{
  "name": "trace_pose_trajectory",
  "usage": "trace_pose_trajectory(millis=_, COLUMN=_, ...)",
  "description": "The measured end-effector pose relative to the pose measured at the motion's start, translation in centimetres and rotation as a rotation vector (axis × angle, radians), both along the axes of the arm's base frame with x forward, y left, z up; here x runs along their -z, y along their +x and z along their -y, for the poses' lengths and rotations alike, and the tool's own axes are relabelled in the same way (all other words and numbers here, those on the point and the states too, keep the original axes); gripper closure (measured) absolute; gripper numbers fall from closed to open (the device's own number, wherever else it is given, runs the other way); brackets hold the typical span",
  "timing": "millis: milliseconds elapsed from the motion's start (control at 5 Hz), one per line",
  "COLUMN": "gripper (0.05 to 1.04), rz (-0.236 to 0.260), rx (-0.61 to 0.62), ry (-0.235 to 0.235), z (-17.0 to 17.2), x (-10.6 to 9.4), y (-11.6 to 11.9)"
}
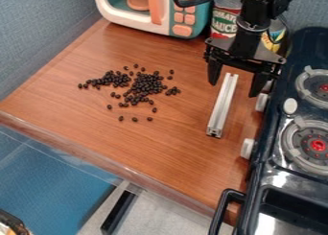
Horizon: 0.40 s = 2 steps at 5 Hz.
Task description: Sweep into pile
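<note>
From here, metal bar (222, 105) runs from below the wide-open gripper (234, 89) toward the counter's (160, 152) front edge, fingers spread across its long axis.

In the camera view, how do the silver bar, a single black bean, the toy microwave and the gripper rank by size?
1. Toy microwave
2. Gripper
3. Silver bar
4. Single black bean

Black robot arm (256, 6), black two-finger gripper (235, 87).
Thick black cable (194, 2) curving off one side, chunky segmented housing, rounded collar above wide gripper base, greyish angled side plates, dark fingers (259, 83) narrowing toward tips.
</note>
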<state>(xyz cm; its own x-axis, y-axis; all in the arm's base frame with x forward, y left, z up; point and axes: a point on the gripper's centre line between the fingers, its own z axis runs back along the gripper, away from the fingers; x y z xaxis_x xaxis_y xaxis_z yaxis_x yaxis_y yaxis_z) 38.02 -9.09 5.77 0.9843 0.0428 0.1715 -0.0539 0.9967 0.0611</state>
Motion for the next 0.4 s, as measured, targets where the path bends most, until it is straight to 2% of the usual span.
trace_pose_trajectory(millis=200, gripper=0.083, rz=-0.042, rx=0.002, ry=0.007, z=0.0, x=1.6, y=-0.5)
trace_pose_trajectory(millis=400, gripper=0.083, rz=-0.084, rx=0.012, ry=-0.031, z=0.0, x=2.8, y=-1.9)
